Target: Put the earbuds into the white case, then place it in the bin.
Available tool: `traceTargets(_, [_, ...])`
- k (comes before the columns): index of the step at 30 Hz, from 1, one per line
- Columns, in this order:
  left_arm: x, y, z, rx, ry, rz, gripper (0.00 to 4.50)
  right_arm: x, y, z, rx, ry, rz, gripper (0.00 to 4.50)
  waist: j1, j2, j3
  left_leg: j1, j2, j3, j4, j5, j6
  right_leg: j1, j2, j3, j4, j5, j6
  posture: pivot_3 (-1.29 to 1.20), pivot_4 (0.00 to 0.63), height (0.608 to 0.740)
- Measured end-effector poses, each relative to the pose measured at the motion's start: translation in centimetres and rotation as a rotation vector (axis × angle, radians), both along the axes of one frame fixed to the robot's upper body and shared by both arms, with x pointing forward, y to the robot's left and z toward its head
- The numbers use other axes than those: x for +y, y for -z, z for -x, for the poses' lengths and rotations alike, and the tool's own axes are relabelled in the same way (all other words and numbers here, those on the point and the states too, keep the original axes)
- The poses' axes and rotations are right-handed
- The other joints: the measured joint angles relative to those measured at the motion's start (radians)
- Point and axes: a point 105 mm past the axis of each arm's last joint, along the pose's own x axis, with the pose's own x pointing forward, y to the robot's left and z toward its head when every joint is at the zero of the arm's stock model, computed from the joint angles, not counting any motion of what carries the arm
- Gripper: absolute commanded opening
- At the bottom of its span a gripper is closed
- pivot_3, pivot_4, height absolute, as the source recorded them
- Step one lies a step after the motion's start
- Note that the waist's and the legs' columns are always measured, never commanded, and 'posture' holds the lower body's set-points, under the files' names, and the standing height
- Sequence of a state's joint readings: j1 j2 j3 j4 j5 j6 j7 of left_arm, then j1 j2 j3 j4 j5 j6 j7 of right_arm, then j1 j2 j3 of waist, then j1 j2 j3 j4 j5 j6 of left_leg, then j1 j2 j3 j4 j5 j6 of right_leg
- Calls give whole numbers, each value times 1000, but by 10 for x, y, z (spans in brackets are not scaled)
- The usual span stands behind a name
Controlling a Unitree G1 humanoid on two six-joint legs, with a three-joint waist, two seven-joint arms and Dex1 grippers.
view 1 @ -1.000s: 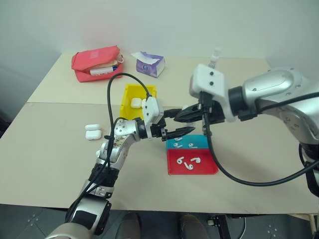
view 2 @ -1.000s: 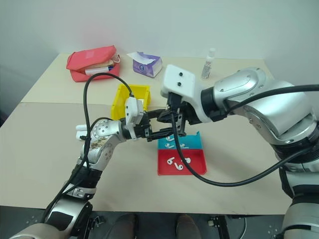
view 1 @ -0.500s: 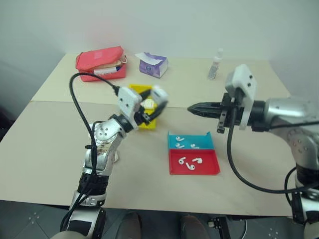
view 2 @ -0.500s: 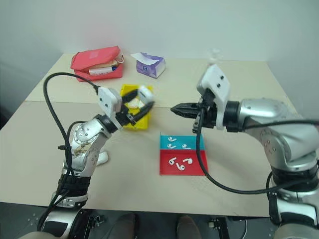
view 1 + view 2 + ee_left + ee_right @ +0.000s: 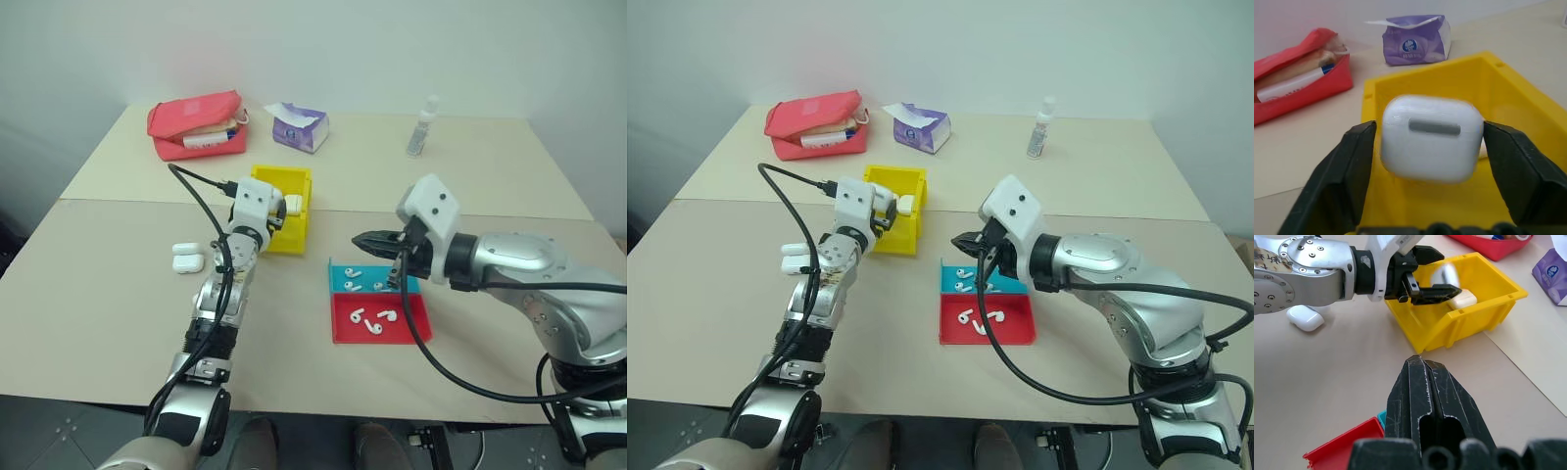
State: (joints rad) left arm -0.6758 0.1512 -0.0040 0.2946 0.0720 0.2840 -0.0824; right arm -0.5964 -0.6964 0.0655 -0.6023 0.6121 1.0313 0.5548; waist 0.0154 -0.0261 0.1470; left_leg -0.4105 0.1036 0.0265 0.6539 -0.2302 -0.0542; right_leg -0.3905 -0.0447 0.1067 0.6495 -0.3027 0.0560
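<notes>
On the beige table (image 5: 118, 294), my left gripper (image 5: 1427, 142) is spread over the yellow bin (image 5: 263, 233), the white case (image 5: 1431, 137) between its fingers, possibly loose; my right gripper (image 5: 364, 239) is pressed together.

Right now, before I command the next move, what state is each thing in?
Case: lid shut, at left gripper, over bin.
Second case: lying in bin.
Spare case: open, on table.
Right gripper: shut, empty.
Earbuds: loose in tray.
Pouch: open.
Tissue pack: open.
Bottle: upright.
</notes>
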Motion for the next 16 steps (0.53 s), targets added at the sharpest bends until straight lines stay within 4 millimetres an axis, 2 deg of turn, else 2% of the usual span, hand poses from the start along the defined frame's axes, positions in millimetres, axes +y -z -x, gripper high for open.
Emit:
traceTargets(4, [0,-6,2,-20,57,10,4457,-2,0,2,-9,14,-5,0,0,0,0,0,0,0,-1,0,0,0,0,0,0,0,0,0,150,740])
traceTargets(7, [5,-18,18,-40,200,45,4457,-10,11,6,-38,22,-15,0,-3,0,0,0,0,0,-3,1,-1,0,0,0,-1,0,0,0,150,740])
traceTargets(10, [25,-27,43,-28,359,18,4457,-27,29,12,-38,15,25,0,-7,0,0,1,0,0,-5,2,-4,-1,0,0,-1,0,0,0,150,740])
traceTargets(16, [50,-31,122,123,749,-121,4457,-57,33,20,-48,1,65,0,-16,0,0,6,0,1,-6,3,-4,2,0,0,0,0,0,0,150,740])
